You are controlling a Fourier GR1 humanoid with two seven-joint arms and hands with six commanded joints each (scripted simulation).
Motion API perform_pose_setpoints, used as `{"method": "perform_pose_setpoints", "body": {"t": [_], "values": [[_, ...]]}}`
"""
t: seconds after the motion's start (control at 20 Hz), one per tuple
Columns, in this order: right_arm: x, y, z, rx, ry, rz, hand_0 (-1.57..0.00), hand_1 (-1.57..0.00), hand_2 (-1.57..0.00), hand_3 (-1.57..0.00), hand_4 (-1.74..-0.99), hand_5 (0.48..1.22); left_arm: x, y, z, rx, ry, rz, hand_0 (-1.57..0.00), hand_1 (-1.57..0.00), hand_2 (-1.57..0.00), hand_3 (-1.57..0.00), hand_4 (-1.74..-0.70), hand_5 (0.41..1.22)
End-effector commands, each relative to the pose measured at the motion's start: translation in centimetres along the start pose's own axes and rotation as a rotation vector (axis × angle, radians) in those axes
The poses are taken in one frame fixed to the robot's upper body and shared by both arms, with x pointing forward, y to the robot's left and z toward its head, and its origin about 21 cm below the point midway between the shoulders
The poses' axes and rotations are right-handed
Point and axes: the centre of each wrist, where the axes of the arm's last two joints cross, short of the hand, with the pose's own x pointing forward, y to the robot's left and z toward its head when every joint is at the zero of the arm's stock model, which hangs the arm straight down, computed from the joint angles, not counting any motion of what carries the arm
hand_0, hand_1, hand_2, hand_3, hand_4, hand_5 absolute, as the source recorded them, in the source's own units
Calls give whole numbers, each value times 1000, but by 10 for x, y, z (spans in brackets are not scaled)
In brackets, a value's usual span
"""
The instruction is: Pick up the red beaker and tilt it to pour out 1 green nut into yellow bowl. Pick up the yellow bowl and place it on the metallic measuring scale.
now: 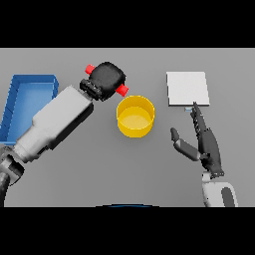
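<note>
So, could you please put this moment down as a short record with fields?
left hand: curled round the red beaker, held tilted beside the yellow bowl
right hand: open, idle, just below the scale
yellow bowl: on the table, no nut visible inside
scale: bare
blue bin: far left

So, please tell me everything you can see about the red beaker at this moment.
Little of the red beaker shows: two small bright red ends stick out on either side of the left hand, which is curled round it and hides its middle. It lies tilted, one end up-left, the other down-right, close to the far left rim of the yellow bowl. Its opening and contents cannot be seen; no nut is visible.
</note>
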Motion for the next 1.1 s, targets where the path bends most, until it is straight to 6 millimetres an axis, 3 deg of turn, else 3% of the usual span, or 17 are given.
{"method": "perform_pose_setpoints", "body": {"t": [0.0, 0.35, 0.55, 0.75, 1.05], "values": [[1, -3, 1, -4, 0, -4, 1, 1, 1, 1, -1206, 639, 1, 4, -3, -6, -11, -44, -1571, -1571, -1571, -1295, -1719, 1217], [0, -1, 2, -22, -16, 41, 1, 1, 1, 1, -1205, 584, 17, 15, -13, -72, -105, -341, -1571, -1571, -1571, -1513, -1732, 1220], [0, 3, 5, -29, -30, 47, 1, 1, 1, 1, -1160, 569, 27, 25, -16, -80, -138, -531, -1571, -1571, -1571, -1547, -1737, 1221], [1, 2, 1, -31, -27, 18, 1, 1, 1, 1, -1135, 567, 31, 22, -20, -107, -166, -677, -1571, -1571, -1571, -1561, -1737, 1221], [4, 1, 0, -37, -37, 31, 1, 1, 1, 1, -1135, 580, 41, 27, -27, -102, -180, -878, -1571, -1571, -1571, -1568, -1732, 1221]]}}
